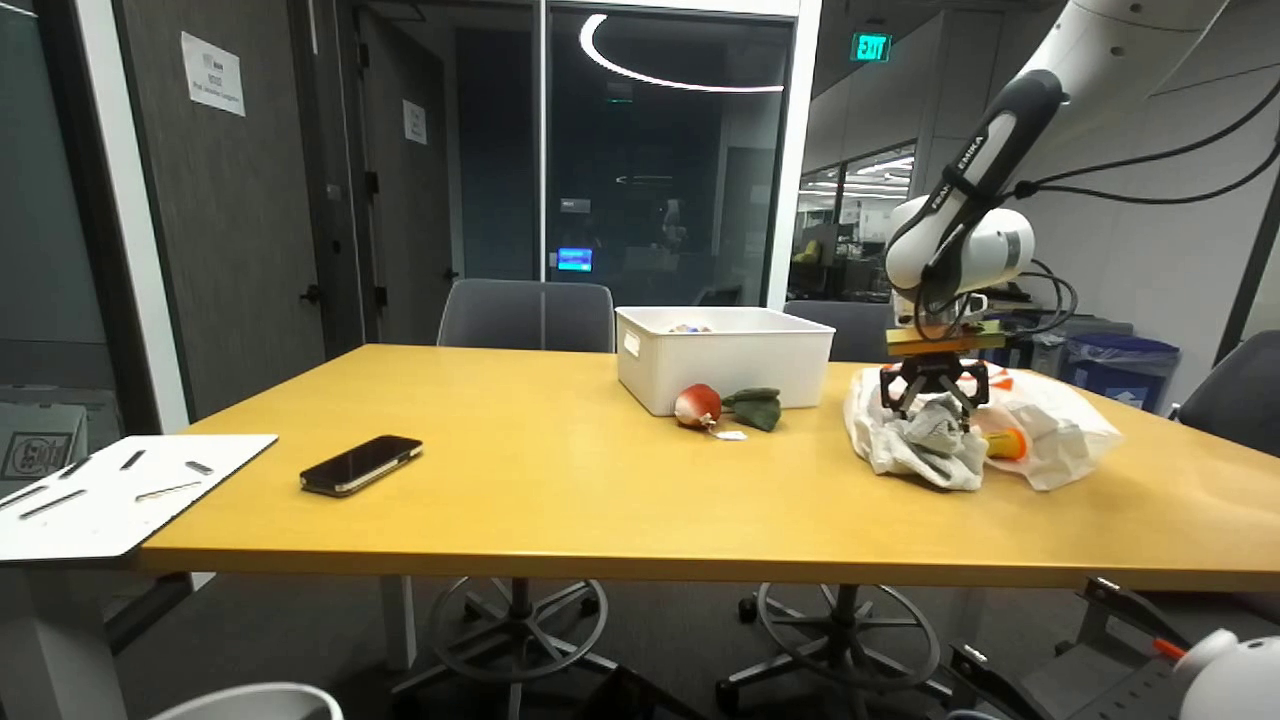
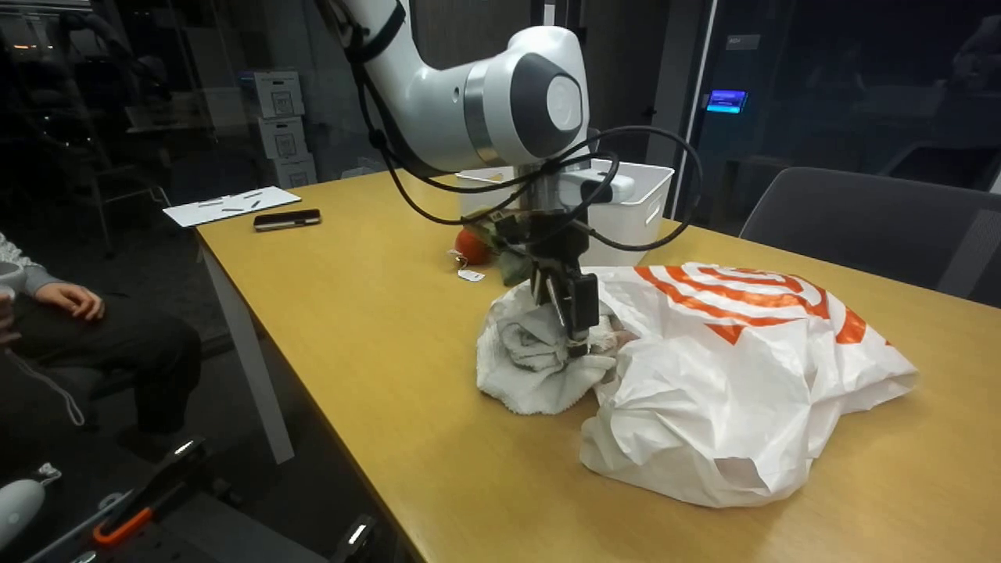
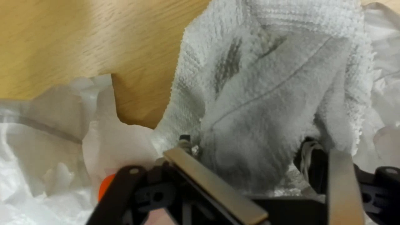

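The gripper (image 3: 247, 143) hangs fingers-down right over the crumpled white-and-gray towel (image 3: 268, 103), low enough that its fingertips sit among the folds. The jaws stand wide apart, with a gray fold filling the gap between them; nothing looks pinched, though whether a pad brushes the cloth I can't tell. In the wrist view, the fold's seam runs aslant, from near the fingertip on that view's left up and away toward the right, so its length lies oblique to the line joining the fingers. Most of the towel spreads outward from the gripper on that upper side. On the yellow wooden table (image 1: 550, 430), it touches the white plastic bag (image 2: 704, 422) with orange bands, and a yellow-orange cylinder (image 1: 1006, 444) rests just beside it, toward the bag.
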Motion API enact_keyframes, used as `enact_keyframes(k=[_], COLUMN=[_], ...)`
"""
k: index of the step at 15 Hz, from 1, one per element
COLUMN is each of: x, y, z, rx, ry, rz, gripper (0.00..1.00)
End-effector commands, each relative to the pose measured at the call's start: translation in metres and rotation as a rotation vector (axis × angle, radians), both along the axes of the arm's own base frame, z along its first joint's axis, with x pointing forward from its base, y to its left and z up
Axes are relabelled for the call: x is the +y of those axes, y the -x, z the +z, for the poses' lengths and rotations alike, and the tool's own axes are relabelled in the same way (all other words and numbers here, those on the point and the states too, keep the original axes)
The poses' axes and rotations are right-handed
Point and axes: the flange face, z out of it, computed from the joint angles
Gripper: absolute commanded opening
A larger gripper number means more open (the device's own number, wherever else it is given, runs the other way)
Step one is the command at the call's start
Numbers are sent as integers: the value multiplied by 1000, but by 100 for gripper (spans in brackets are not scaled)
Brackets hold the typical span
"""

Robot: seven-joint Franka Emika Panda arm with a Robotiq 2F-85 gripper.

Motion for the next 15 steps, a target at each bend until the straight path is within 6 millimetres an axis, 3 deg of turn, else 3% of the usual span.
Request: enact_keyframes(k=[1, 5, 7, 11, 15], x=[39, 82, 101, 126, 122], y=[12, 22, 18, -8, -28], z=[43, 82, 87, 61, 23], rx=[-43, -48, -72, -139, -132], ry=[-19, -3, -29, -73, -13], rz=[41, 100, 158, 268, 325], gripper=[100, 100, 100, 100, 100])
